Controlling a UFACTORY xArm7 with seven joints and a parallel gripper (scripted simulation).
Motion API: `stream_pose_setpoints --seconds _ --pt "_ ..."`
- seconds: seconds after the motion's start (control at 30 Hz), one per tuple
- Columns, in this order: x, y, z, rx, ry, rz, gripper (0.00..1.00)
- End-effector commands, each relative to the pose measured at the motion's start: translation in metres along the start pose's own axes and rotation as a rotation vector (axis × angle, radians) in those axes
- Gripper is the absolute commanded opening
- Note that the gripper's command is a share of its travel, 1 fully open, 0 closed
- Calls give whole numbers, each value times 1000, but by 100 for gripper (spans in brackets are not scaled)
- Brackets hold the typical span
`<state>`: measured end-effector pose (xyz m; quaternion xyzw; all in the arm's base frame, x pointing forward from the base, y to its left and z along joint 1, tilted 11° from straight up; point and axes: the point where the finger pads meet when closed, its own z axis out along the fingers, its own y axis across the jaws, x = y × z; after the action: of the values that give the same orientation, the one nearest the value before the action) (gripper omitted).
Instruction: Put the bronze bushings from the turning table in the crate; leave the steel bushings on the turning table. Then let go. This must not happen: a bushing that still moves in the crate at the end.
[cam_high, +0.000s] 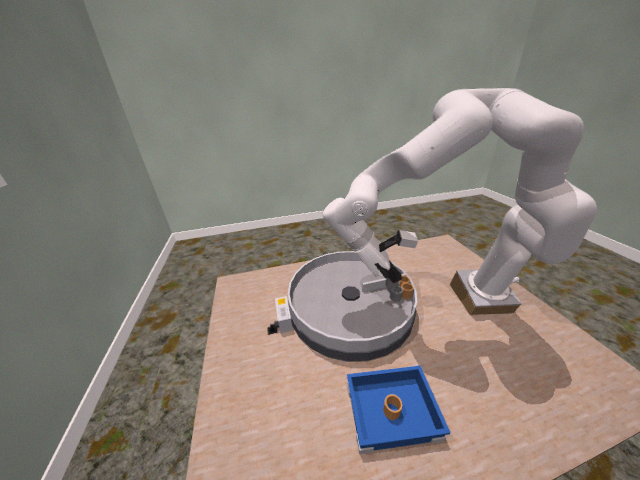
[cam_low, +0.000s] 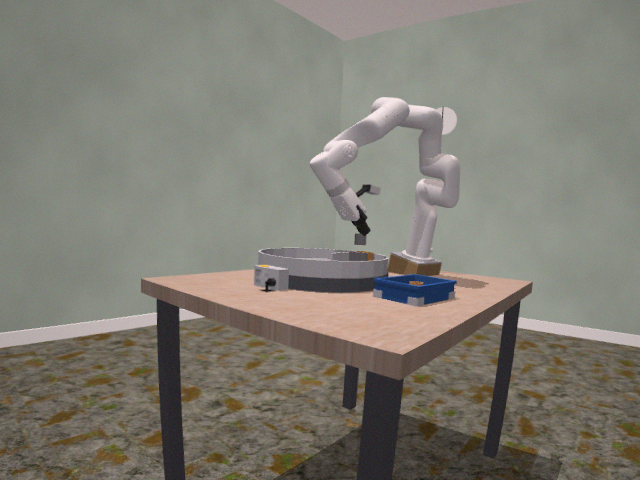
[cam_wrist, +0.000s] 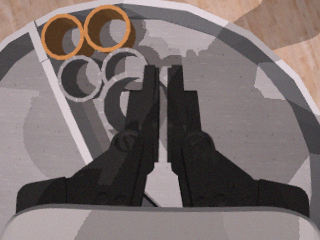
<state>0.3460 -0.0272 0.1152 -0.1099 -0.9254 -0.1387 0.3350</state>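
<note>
The grey turning table (cam_high: 353, 304) holds two bronze bushings (cam_wrist: 63, 36) (cam_wrist: 107, 28) next to two steel bushings (cam_wrist: 80, 78) (cam_wrist: 123, 67), near its rim beside a divider. My gripper (cam_wrist: 163, 86) is shut on the wall of a third steel bushing (cam_wrist: 128, 98) and holds it a little above the turning table; the bushing hangs below the fingers in the exterior view (cam_low: 360, 239). The blue crate (cam_high: 395, 406) sits on the table in front of the turning table, with one bronze bushing (cam_high: 394, 403) inside.
A small grey control box (cam_high: 281, 312) stands at the turning table's left side. A black hub (cam_high: 350, 293) marks its centre. The arm's base (cam_high: 484, 298) stands to the right of the turning table. The table edge lies just beyond the crate.
</note>
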Motion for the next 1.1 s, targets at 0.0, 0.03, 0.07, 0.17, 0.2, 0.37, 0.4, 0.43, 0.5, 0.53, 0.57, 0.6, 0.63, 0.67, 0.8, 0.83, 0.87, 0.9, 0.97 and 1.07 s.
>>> stream_pose_setpoints --seconds 0.0,0.03,0.07,0.17,0.2,0.37,0.4,0.43,0.5,0.53,0.57,0.6,0.63,0.67,0.8,0.83,0.87,0.9,0.97,1.07 --pt "-29 -5 -25 -1 1 0 0" --pt "-36 -7 -31 -1 1 0 0" --pt "-42 -8 -37 -1 1 0 0" --pt "-61 -12 -52 -1 1 0 0" --pt "-66 -13 -57 -1 1 0 0" --pt "-84 -16 -71 -1 1 0 0" --pt "-84 -16 -71 -1 1 0 0" --pt "-87 -17 -74 -1 1 0 0" --pt "-92 -18 -78 -1 1 0 0" --pt "-94 -18 -80 -1 1 0 0" --pt "-96 -19 -81 -1 1 0 0" --pt "-97 -19 -82 -1 1 0 0" --pt "-98 -19 -83 -1 1 0 0" --pt "-98 -19 -83 -1 1 0 0" --pt "-99 -19 -84 -1 1 0 0" --pt "-99 -19 -84 -1 1 0 0" --pt "-99 -19 -84 -1 1 0 0" --pt "-99 -19 -84 -1 1 0 0" --pt "-99 -19 -84 -1 1 0 0" --pt "-99 -19 -84 -1 1 0 0"
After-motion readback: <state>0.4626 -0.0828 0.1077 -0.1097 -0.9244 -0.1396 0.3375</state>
